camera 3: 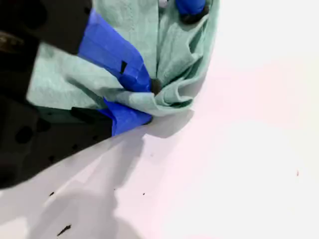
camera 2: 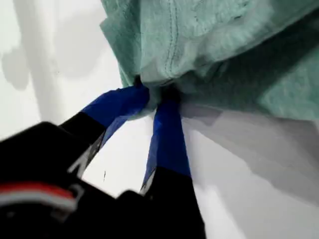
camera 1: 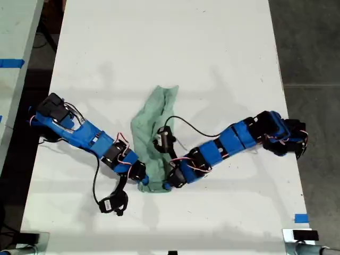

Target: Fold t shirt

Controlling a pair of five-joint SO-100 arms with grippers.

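One tabletop [camera 1: 212,42]: white, carrying everything.
T shirt [camera 1: 154,127]: bunched into a strip mid-tabletop, long axis running far to near in the exterior view.
First tool [camera 2: 155,95]: clamped on its hem.
Second tool [camera 3: 144,102]: clamped on a fold.

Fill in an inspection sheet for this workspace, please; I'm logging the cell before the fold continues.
Surface: white table, bare apart from arms and cloth.
Job's things: t shirt, pale green, bunched into a narrow wrinkled strip, not yet folded flat.
Clutter: nothing seen.
Grippers: my first gripper has its jaws closed on a shirt edge; my second gripper has its jaws closed on a bunched edge. Both arms meet at the strip's near end in the exterior view.
Cables: black cable loops over the shirt; another trails on the table.
Surroundings: grey floor, blue tape at the table's edge.
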